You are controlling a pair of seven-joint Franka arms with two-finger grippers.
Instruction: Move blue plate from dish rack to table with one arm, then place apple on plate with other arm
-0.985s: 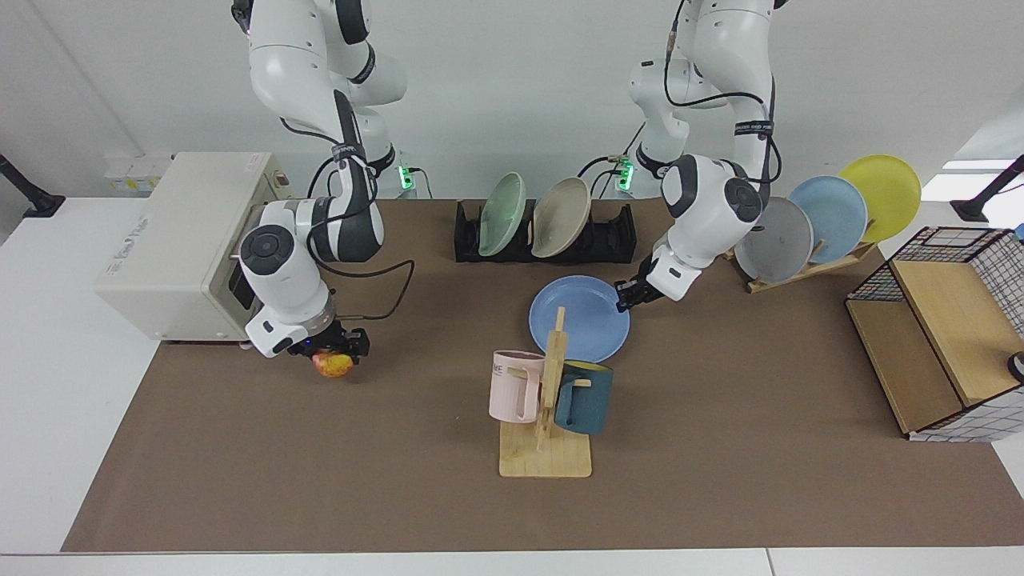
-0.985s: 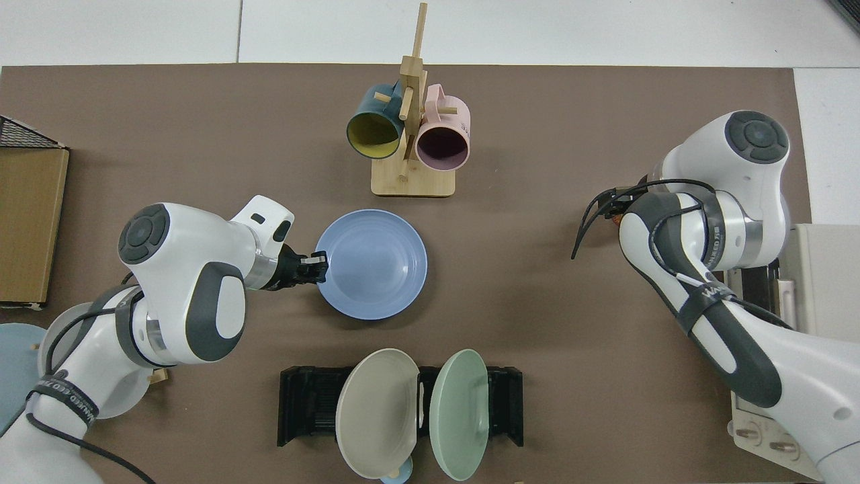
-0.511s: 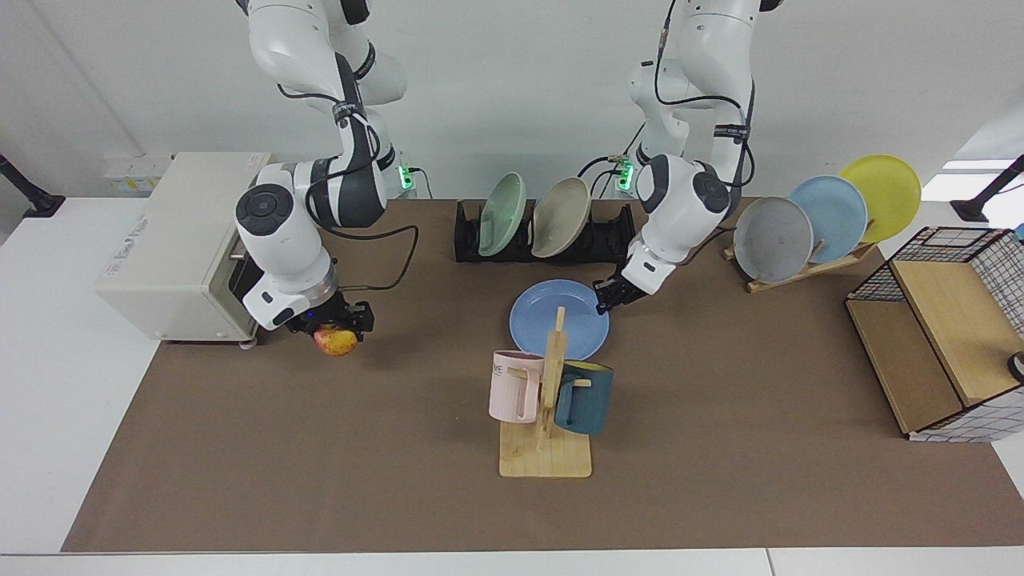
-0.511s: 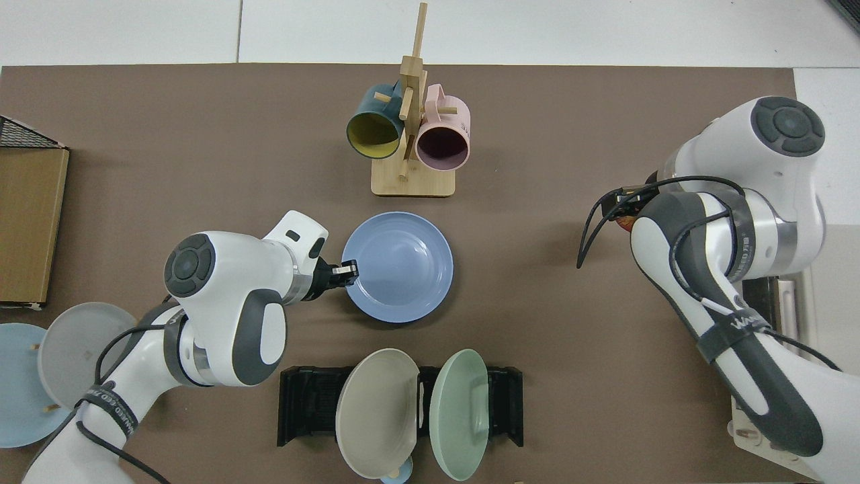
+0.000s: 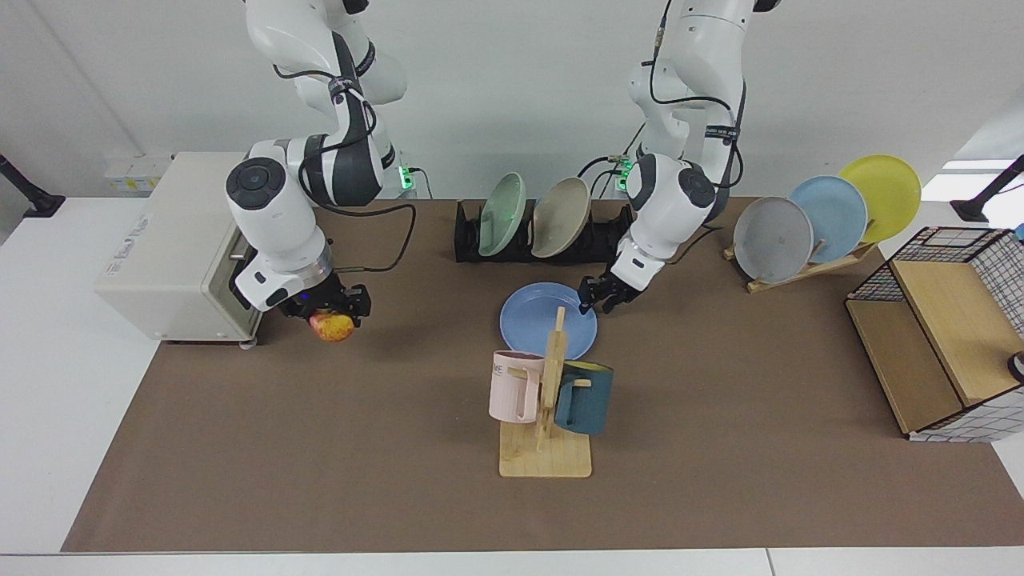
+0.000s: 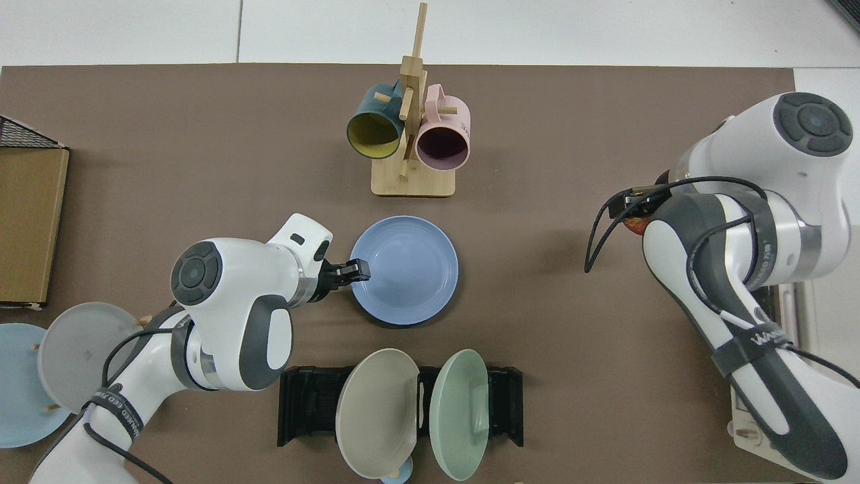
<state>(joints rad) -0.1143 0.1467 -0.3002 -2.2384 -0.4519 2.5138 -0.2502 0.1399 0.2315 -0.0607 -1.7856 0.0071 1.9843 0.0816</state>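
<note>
At frame centre, the left gripper (image 5: 596, 302) lets go of the rim of the blue plate (image 5: 538, 320), which lies flat on the table (image 5: 320, 448) before the dish rack (image 5: 608, 238). At left, the right gripper (image 5: 336, 314) clasps the red-and-yellow apple (image 5: 333, 327) above the mat.

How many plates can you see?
6. The blue plate lies on the table; a green plate and a beige plate stand in the dish rack; a grey plate, a pale blue plate and a yellow plate lean on the wooden stand.
</note>
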